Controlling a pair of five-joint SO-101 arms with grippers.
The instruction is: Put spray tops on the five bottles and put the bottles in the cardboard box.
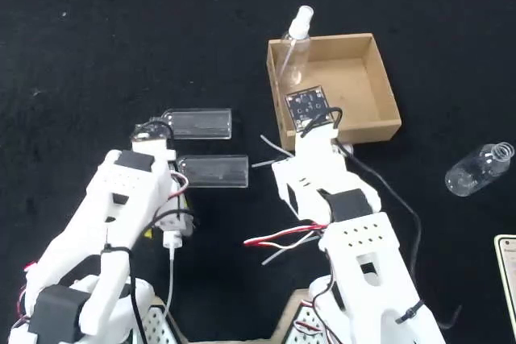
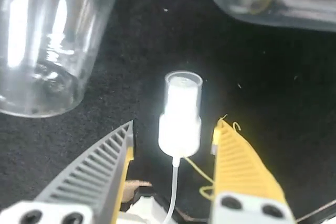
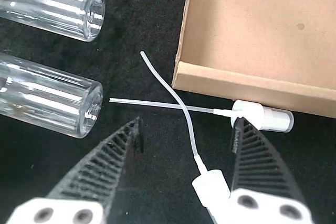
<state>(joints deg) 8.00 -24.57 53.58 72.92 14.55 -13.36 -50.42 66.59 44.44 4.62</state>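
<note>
The left gripper (image 2: 174, 127) is spread wide just above the black table (image 1: 81, 54). Its grey finger (image 2: 105, 166) and yellow finger (image 2: 236, 166) stand on either side of a white spray top (image 2: 180, 121) without touching it, and that top's thin tube runs back toward the wrist. Two clear bottles lie on their sides to the left of the cardboard box (image 1: 371, 130), the farther bottle (image 1: 197, 122) and the nearer bottle (image 1: 214, 171), parallel and close together. The right gripper (image 3: 187, 124) is also wide open and holds nothing; it hangs over the table just in front of the box's near wall. A second spray top (image 3: 212, 187) lies on the table close beside one of its black fingers (image 3: 105, 171), and the tube of this top curves away between the fingers toward the box. A third spray top (image 3: 262, 116) lies on its side just at the foot of the box's near wall, with its straight tube stretching across the table toward the nearer bottle. The two tubes cross each other. Inside the box, in its far left corner, a capped bottle (image 1: 294, 46) stands upright with a white spray top already on it. A loose bottle (image 1: 480, 168) lies on its side well to the right of the box, its threaded neck bare
</note>
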